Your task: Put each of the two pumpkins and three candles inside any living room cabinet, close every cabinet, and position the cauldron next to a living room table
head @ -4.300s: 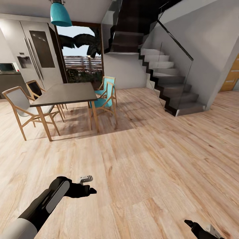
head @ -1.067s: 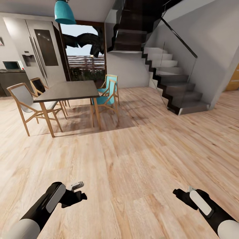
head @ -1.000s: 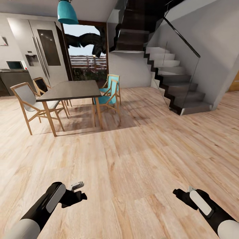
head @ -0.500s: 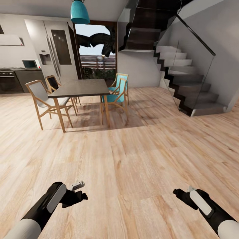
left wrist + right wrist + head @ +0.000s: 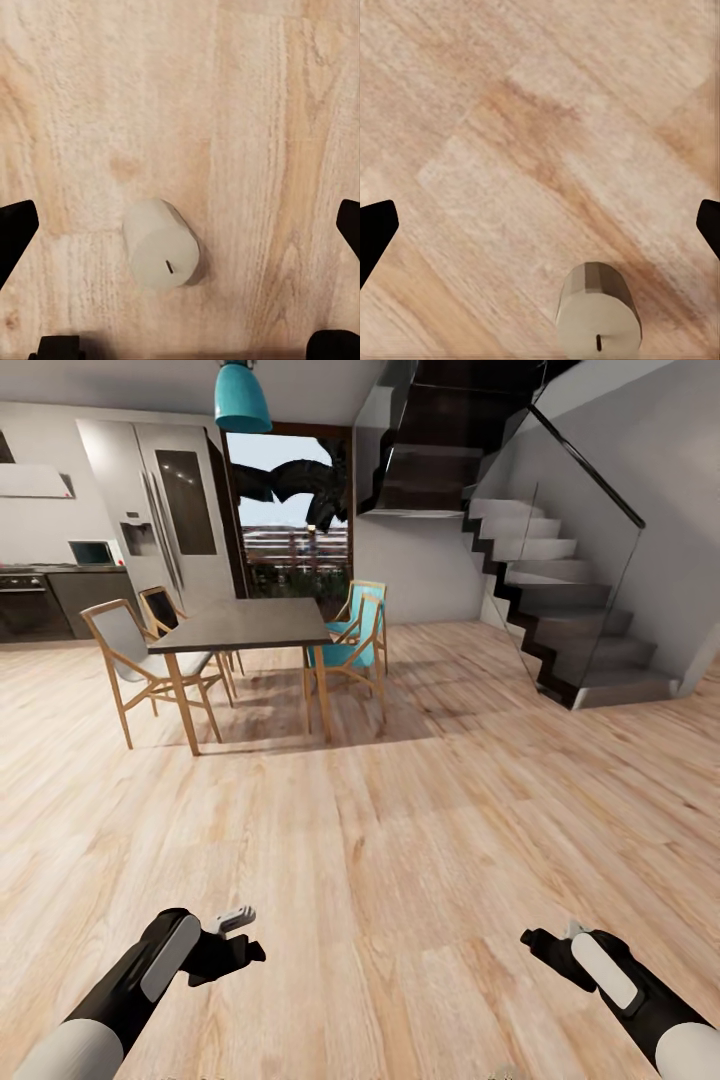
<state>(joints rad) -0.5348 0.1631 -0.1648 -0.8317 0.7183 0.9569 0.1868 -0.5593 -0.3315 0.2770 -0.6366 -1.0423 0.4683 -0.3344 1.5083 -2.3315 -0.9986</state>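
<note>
Holding almost steady since half a second ago, the view barely shifts; both arms hang unchanged. Left hand (image 5: pixel 180 240) spread wide over a candle (image 5: pixel 160 253), a short pale cylinder with a wick slit, on the floor (image 5: pixel 400 840). Right hand (image 5: pixel 540 225) wide too, another candle (image 5: pixel 598 319) beneath, beige and upright.

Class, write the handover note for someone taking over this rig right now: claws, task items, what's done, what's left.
Left claw: open, empty, over the wood floor.
Right claw: open, empty.
Two candles lie on the floor, one below each claw: left candle, right candle.
Ahead: dining table, staircase.
Done: nothing visible yet.
Left: store the candles and pumpkins, shut the cabinets, place the cauldron.
</note>
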